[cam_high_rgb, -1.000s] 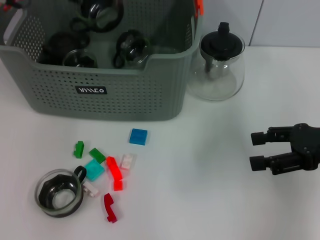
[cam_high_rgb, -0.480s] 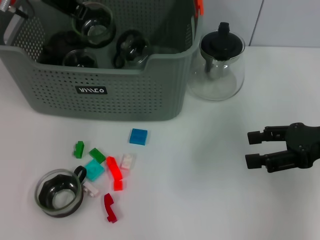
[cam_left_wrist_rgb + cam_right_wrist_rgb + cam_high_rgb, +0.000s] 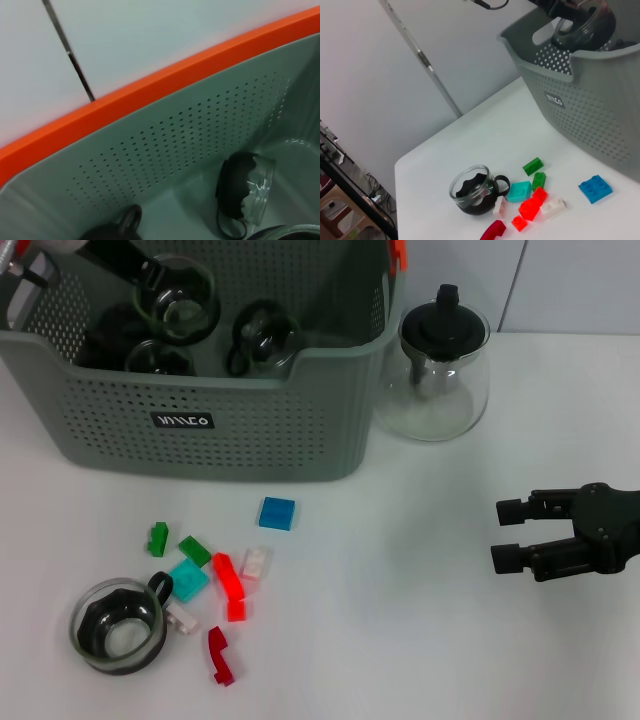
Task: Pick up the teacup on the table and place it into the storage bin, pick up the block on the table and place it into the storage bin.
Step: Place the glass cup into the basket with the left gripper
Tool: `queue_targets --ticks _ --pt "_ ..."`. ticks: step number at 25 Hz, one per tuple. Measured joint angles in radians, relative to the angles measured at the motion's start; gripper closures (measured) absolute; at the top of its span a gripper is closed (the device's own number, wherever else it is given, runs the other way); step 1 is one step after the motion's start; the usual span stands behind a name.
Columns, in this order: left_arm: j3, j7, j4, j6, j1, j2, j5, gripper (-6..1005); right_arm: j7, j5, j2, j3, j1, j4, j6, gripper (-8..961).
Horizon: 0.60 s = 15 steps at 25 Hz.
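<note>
We see the left gripper point(image 3: 150, 280) over the far-left part of the storage bin point(image 3: 230, 430), its fingers clamped on a glass teacup point(image 3: 183, 300) held tilted above the cups already inside. From the left wrist view we make out the bin's perforated wall, its orange rim point(image 3: 150, 95) and another teacup lying on its side on the bin floor point(image 3: 245, 192).

The bin stands at the far left of the white table point(image 3: 400, 640). Just beside its right end stands a glass teapot with a black lid point(image 3: 440, 365).

On the near-left of the table a second glass teacup with a dark insert point(image 3: 118, 625) stands upright, its handle toward the blocks. Touching or just beside it lies a cluster of small blocks: green ones point(image 3: 158, 538), a teal one point(image 3: 188, 580), red ones point(image 3: 230, 585), white ones point(image 3: 256, 562) and a dark red one point(image 3: 220, 655). A blue block point(image 3: 277, 513) sits apart from them, nearer the bin.

The right gripper point(image 3: 510, 533) hovers low over the right side of the table, well apart from the blocks, its two fingers spread and holding nothing.
</note>
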Motion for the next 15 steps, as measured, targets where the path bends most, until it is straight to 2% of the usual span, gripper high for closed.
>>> queue_targets --ticks 7,15 --pt "0.009 0.006 -0.036 -0.046 0.006 -0.001 0.001 941 -0.003 0.0 0.003 0.0 -0.005 0.0 0.005 9" --pt "0.038 0.007 -0.04 -0.081 0.023 -0.014 0.001 939 -0.006 0.0 0.004 0.0 -0.007 0.002 0.007 11"
